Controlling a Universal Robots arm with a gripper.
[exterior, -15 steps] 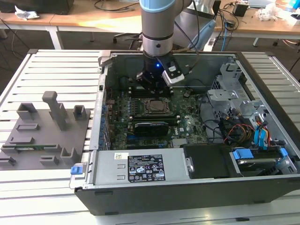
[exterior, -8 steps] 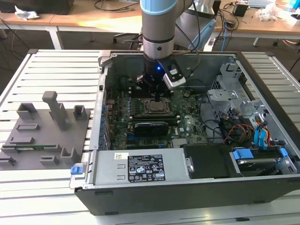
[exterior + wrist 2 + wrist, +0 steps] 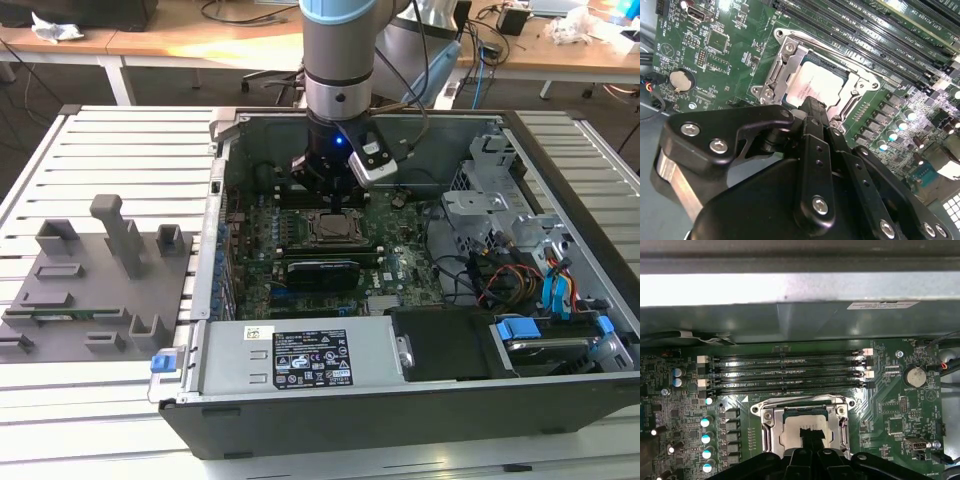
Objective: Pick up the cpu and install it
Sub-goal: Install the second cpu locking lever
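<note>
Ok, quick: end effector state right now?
End effector: closed, holding nothing; its tip is over the cpu, which lies in the socket.

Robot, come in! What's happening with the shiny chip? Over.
Gripper low over the socket frame. Cpu lying flat inside that frame, on the motherboard. Nothing in the way. Over.

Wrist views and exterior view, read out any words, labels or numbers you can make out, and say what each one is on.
On the white label, exterior view: print too small to read.
On the white sticker, first wrist view: blurred, unreadable.
On the motherboard, both wrist views: white lettering too small.
On the cpu: faint marks, illegible.
</note>
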